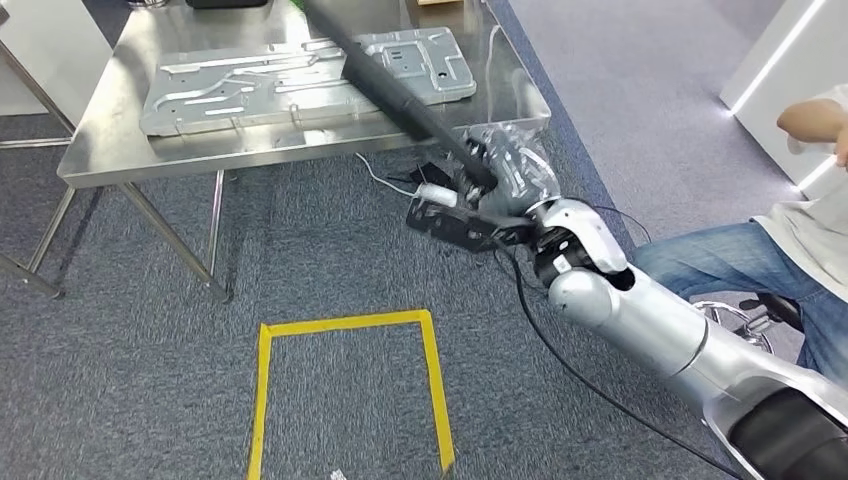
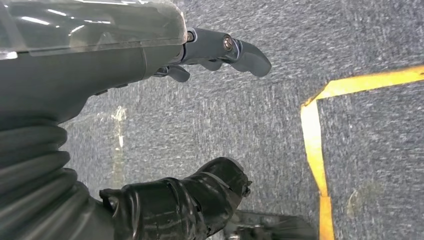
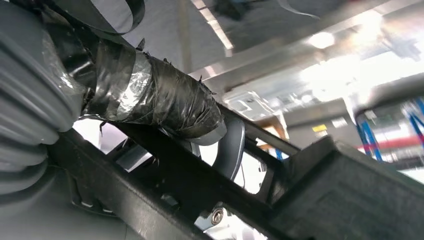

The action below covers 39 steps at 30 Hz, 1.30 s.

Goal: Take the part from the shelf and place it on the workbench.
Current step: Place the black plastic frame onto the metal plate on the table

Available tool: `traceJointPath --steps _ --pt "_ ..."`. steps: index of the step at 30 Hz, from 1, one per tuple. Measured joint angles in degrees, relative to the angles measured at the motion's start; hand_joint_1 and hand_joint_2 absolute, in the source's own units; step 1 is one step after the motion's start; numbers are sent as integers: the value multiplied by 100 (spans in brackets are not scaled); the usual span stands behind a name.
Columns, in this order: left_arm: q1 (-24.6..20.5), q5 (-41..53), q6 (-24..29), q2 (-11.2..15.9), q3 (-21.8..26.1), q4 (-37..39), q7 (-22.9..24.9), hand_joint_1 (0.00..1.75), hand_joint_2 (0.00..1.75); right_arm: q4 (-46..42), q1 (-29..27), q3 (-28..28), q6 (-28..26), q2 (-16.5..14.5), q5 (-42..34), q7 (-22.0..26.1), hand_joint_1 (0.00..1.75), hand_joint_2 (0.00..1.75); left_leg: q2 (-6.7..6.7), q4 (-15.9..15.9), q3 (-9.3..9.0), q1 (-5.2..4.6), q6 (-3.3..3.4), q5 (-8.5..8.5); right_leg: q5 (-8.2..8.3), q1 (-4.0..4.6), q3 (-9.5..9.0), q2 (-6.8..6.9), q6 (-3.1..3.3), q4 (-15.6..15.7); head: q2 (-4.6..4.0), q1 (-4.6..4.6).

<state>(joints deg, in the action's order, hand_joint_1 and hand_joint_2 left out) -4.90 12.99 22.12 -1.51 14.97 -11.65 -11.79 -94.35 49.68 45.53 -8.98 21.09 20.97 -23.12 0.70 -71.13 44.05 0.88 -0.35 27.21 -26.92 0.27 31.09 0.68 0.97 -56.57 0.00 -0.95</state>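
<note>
In the head view my right hand (image 1: 505, 175) grips the long black part (image 1: 380, 75) just off the near right corner of the steel workbench (image 1: 110, 140). The part slants up and away over the bench top, and my wrist camera's mount (image 1: 450, 222) sticks out below the hand above the carpet. From the right wrist, the taped thumb (image 3: 150, 95) lies across the black part (image 3: 200, 185). My left hand (image 2: 100, 60) hangs over the carpet, its fingers (image 2: 235, 50) and thumb apart with nothing between them.
Pressed grey metal panels (image 1: 300, 80) lie on the workbench. A white cable (image 1: 385, 183) dangles under its edge. A yellow tape square (image 1: 265, 400) marks the carpet in front of me. A seated person (image 1: 800, 250) in jeans is close on my right.
</note>
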Motion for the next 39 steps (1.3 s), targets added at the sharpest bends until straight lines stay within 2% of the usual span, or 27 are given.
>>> traceJointPath --steps 2,3,4,6,8,9,11,13,15,16,17,19,20,21,22,24,26,27,28,29,30,31,32,33,35,36,39 --pt "3 -1 -21 2 0 0 4 0 175 30 103 138 332 2 350 -157 175 175 -41 694 -287 23 -17 -382 -107 -21 -79 2 -47 -33 0 1" --pt "1 -1 -31 2 0 0 1 0 175 45 166 196 467 8 525 -216 175 175 -56 986 -429 12 -1 -458 -162 -20 -96 4 -83 -56 0 -2" --pt "0 -2 -38 2 0 0 -3 0 175 58 231 252 582 16 689 -265 175 175 -65 1140 -515 -5 36 -449 -207 -21 -110 7 -118 -62 0 -1" --pt "2 -4 -48 2 0 0 -13 0 175 78 349 363 766 33 980 -329 175 175 -60 1208 -588 -44 141 -328 -245 -11 -138 9 -189 -88 0 -6" --pt "2 -7 -50 1 -1 -1 -22 0 175 86 413 460 907 43 1219 -358 175 175 -44 1230 -684 -35 234 -251 -184 -21 -60 3 -247 -303 0 4" --pt "1 -8 -51 1 -2 -1 -27 0 175 88 431 502 972 48 1328 -368 175 175 -35 1244 -759 -27 267 -202 -119 -29 92 -5 -273 -566 0 21" --pt "3 -12 -52 4 -2 0 -39 0 175 92 454 592 1089 66 1504 -386 175 175 -17 1266 -935 -12 309 -73 -88 -45 606 -24 -307 -1276 0 65" --pt "8 -18 -52 9 -2 0 -48 0 175 98 461 691 1192 89 1612 -393 175 175 4 1272 -1149 -8 324 96 -371 -51 1135 -33 -322 -1754 0 84" --pt "15 -23 -52 9 -3 0 -54 0 175 103 458 763 1274 104 1671 -395 175 175 37 1275 -1424 -6 314 295 -657 -52 1421 -33 -318 -1670 0 87" --pt "18 -25 -52 6 -4 0 -56 0 175 105 458 785 1302 111 1689 -395 175 175 52 1276 -1578 -3 304 403 -628 -49 1460 -33 -307 -1424 0 90" --pt "21 -27 -49 2 -4 0 -56 0 175 106 458 802 1318 119 1704 -395 175 175 63 1282 -1704 -1 290 511 -366 -45 1452 -34 -288 -1084 0 93" --pt "16 -36 -30 -4 -5 3 -52 0 175 110 462 841 1348 133 1729 -391 175 175 82 1293 -1896 -9 245 715 547 -20 1390 -42 -230 -465 0 108" --pt "10 -42 -14 -5 -5 5 -44 0 175 104 463 860 1362 139 1739 -388 175 175 86 1333 -1951 -18 213 790 901 -2 1365 -56 -189 -307 0 108" --pt "0 -50 5 -7 -7 7 -37 0 175 94 466 875 1374 143 1749 -386 175 175 86 1358 -2015 -24 181 817 1062 11 1343 -65 -142 -247 0 112" --pt "-8 -58 24 -7 -7 7 -31 0 175 81 474 885 1381 146 1760 -385 175 175 84 1363 -2029 -26 150 779 1006 19 1307 -68 -91 -254 0 111" --pt "-17 -74 52 -7 -8 7 -24 0 175 63 475 889 1393 159 1787 -391 175 175 57 1086 -1920 -22 118 557 939 6 1200 -66 -2 -183 0 116" --pt "-21 -82 65 -13 -9 7 -16 0 175 67 462 898 1407 178 1808 -399 175 175 22 411 -1471 -23 103 318 867 -1 1033 -66 70 -84 0 110" --pt "-21 -86 67 -17 -9 7 -9 0 175 71 455 908 1413 184 1818 -399 175 175 10 76 -1185 -26 92 373 816 4 946 -69 96 -45 0 108" --pt "-19 -91 72 -21 -9 7 -2 0 175 72 450 920 1421 187 1831 -398 175 175 2 -202 -895 -28 80 559 756 10 847 -72 116 -12 0 104" --pt "-14 -96 77 -23 -9 7 5 0 175 72 447 931 1429 187 1849 -398 175 175 1 -324 -668 -30 67 866 688 18 751 -80 127 4 0 104" --pt "-7 -101 85 -24 -9 7 11 0 175 73 444 943 1439 187 1876 -399 175 175 0 -298 -522 -32 58 1167 614 25 652 -90 131 7 0 103" --pt "-2 -103 93 -24 -9 7 14 0 175 73 441 954 1449 189 1913 -400 175 175 -1 -146 -456 -32 62 1316 541 34 557 -97 129 1 0 103" --pt "0 -105 100 -24 -9 7 16 0 175 73 438 965 1455 191 1959 -402 175 175 -1 117 -445 -39 81 1235 468 44 462 -102 125 -9 0 102" --pt "2 -107 108 -23 -9 7 20 0 175 72 435 973 1458 192 2004 -404 175 175 -3 447 -472 -51 118 935 401 51 385 -104 122 -17 0 103" --pt "0 -114 139 -15 -9 7 42 0 175 71 434 985 1457 192 2064 -410 175 175 14 1050 -526 -103 213 182 296 74 297 -124 98 -58 0 105" --pt "-2 -119 162 -11 -9 7 60 0 175 70 428 986 1456 192 2076 -412 175 175 29 1208 -551 -123 252 -75 250 80 286 -143 72 -79 0 103" --pt "-5 -133 208 -12 -9 7 101 0 175 63 407 988 1453 198 2094 -416 175 175 49 1345 -662 -98 299 -418 107 100 258 -201 -27 -153 0 101"
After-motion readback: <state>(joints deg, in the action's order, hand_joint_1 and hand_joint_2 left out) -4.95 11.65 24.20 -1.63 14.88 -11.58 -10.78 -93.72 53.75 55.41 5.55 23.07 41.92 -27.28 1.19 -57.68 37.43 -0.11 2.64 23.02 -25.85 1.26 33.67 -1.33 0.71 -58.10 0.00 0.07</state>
